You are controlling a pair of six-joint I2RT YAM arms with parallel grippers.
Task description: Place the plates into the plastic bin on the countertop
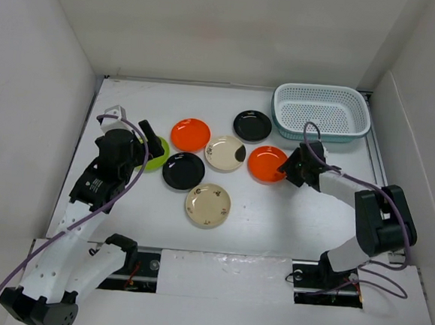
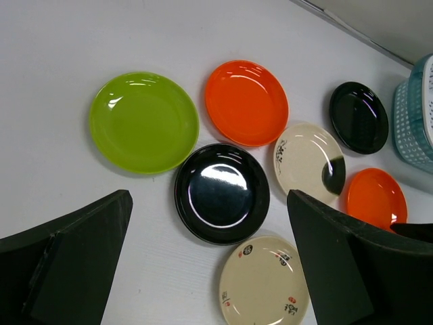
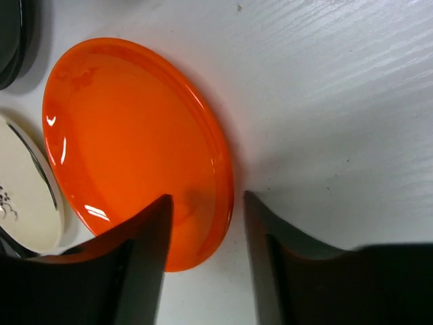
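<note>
Seven plates lie on the white countertop (image 1: 273, 219): lime green (image 1: 157, 161), orange (image 1: 190, 134), black (image 1: 252, 125), cream (image 1: 225, 152), orange (image 1: 266, 164), black (image 1: 183, 170), cream (image 1: 207, 205). The light blue perforated bin (image 1: 321, 112) stands at the back right, with nothing in it. My right gripper (image 1: 287, 168) is open and low at the right orange plate (image 3: 135, 142), its jaws straddling the plate's near rim, one finger over the dish and one on the countertop. My left gripper (image 1: 152, 144) is open and empty above the green plate (image 2: 144, 122).
White walls (image 1: 50, 82) close in the countertop on the left, back and right. The left wrist view also shows the black plate (image 2: 222, 193), both cream plates (image 2: 309, 158) (image 2: 264, 281) and the bin's edge (image 2: 414, 115).
</note>
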